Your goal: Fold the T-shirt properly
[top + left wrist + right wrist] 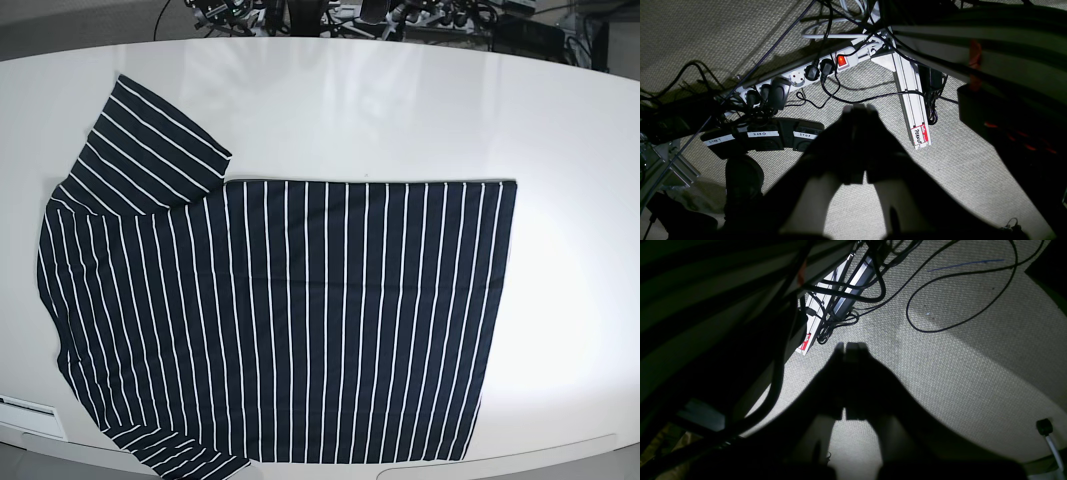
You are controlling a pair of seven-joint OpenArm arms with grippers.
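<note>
The T-shirt lies spread flat on the white table in the base view, dark with thin white stripes. Its neck end is at the left and its hem at the right. One sleeve points to the far left corner, and the other lies at the near edge. Neither gripper shows in the base view. In the left wrist view my left gripper is shut and empty, hanging over carpet. In the right wrist view my right gripper is also shut and empty over carpet.
On the carpet lie a power strip with a lit red switch, foot pedals labelled START, ZERO and STOP, and an aluminium frame bar labelled PEANUT. Loose black cables also lie there. Dark shapes fill the inner side of each wrist view.
</note>
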